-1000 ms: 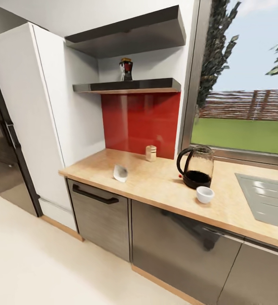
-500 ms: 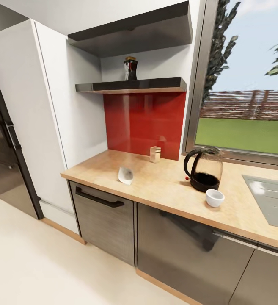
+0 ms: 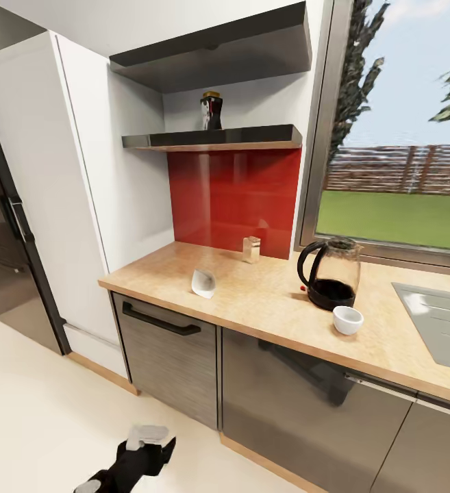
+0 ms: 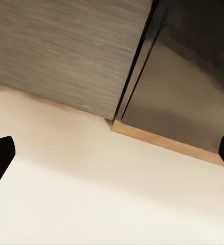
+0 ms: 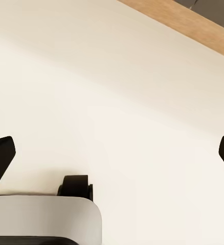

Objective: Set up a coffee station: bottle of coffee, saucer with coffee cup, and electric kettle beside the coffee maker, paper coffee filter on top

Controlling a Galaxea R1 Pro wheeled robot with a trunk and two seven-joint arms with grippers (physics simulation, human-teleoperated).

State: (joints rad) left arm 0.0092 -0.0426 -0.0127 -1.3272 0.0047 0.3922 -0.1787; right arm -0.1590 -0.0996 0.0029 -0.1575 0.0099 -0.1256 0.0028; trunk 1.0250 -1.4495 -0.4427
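The left gripper (image 3: pixel 139 448) hangs low by the cabinet fronts (image 4: pixel 66 51), fingers spread wide with nothing between them; the right gripper (image 5: pixel 112 153) is likewise spread over bare floor (image 5: pixel 117 76). The bottle of coffee (image 3: pixel 211 111) stands on the shelf (image 3: pixel 211 139), far above and beyond the left gripper. The risk, I judge: a long upward reach could clip the countertop (image 3: pixel 266 301) edge, or nudge the paper coffee filter (image 3: pixel 203 282), the electric kettle (image 3: pixel 331 274) or the coffee cup (image 3: pixel 348 319) lying between
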